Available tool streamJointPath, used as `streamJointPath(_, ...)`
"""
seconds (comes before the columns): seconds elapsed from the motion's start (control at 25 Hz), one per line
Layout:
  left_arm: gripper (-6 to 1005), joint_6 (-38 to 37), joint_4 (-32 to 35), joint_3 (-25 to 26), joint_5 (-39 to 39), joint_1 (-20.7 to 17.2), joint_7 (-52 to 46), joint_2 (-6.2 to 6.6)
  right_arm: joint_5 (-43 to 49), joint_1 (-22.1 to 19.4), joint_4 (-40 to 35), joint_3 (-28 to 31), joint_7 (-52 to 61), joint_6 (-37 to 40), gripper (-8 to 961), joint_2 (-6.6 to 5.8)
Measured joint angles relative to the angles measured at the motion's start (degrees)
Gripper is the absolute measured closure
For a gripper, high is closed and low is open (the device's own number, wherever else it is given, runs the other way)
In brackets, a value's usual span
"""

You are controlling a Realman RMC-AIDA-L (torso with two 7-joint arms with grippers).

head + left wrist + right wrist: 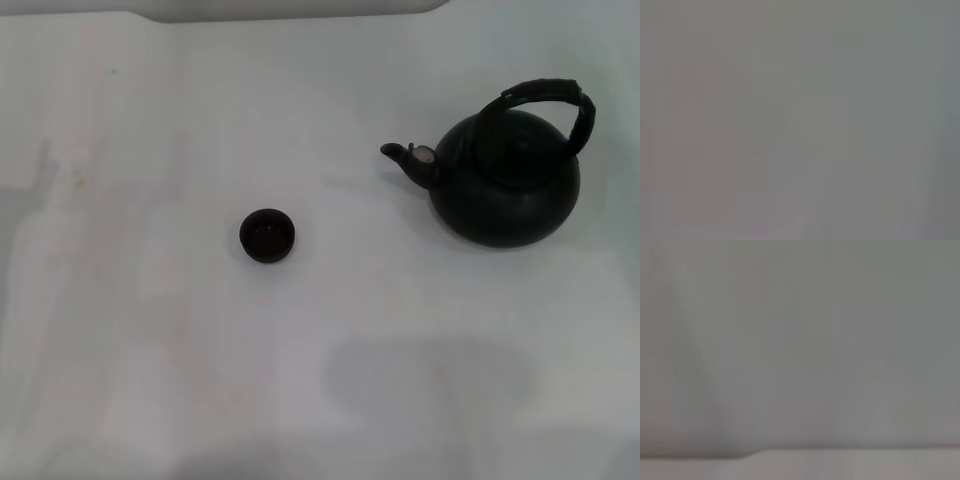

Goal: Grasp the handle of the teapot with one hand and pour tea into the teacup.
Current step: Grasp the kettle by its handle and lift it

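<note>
- A white table fills the head view, its surface faintly marked with pale smudges toward the robot's left and soft grey shading near the bottom edge.
- The teapot, round and matte black, stands upright on the table's right side, toward the far half of the surface, with nothing touching it.
- Its handle, a thick ridged black hoop, arches over the domed lid and leans toward the far right of the pot.
- The pot's short curved spout points to the robot's left, toward the middle of the table.
- The teacup, small, dark and handleless, sits upright near the table's centre, well apart from the teapot and to the left of its spout, slightly nearer the robot.
- What, if anything, lies inside the cup cannot be told.
- Neither the left nor the right gripper appears in the head view.
- Both wrist views show only a blank grey-white surface, so whether either tool's fingers are apart or together cannot be told.
</note>
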State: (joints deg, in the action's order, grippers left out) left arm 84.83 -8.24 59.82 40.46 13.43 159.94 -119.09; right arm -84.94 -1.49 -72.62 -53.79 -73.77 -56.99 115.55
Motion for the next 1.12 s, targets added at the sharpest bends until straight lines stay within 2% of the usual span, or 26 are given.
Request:
streamJointPath(0.16,119,-0.07,0.36,0.03,2.10,-0.15,-0.02,-0.01,11.88,-1.73,-9.74,-2.36,14.66,-1.98,129,0.09)
streamJointPath(0.28,120,-0.09,0.42,0.03,3.81,-0.38,-0.08,-0.08,15.60,-2.53,-14.51,-3.37,22.71,-7.07,131,0.21)
streamJointPath(0.6,120,0.18,0.50,0.04,7.14,-0.41,-0.30,-0.06,18.69,-5.93,-17.38,-7.56,33.76,-8.63,135,0.33)
streamJointPath(0.84,120,0.51,0.51,0.04,9.26,-0.14,-0.37,-0.01,17.08,-8.28,-14.49,-13.92,34.73,-7.56,136,0.51)
streamJointPath(0.92,120,0.52,0.50,0.04,9.68,-0.09,-0.38,0.04,15.05,-9.02,-12.61,-17.60,32.85,-5.49,135,0.57)
streamJointPath(1.0,120,0.53,0.50,0.03,9.84,-0.02,-0.39,0.06,14.13,-9.47,-12.36,-18.86,31.90,-4.34,135,0.59)
streamJointPath(1.04,120,0.54,0.50,0.03,9.84,0.00,-0.39,0.06,12.15,-10.87,-12.50,-21.05,30.15,-2.13,135,0.59)
streamJointPath(1.12,120,0.62,0.50,0.04,9.87,0.02,-0.40,0.07,10.93,-11.77,-13.03,-21.94,29.13,-0.90,135,0.57)
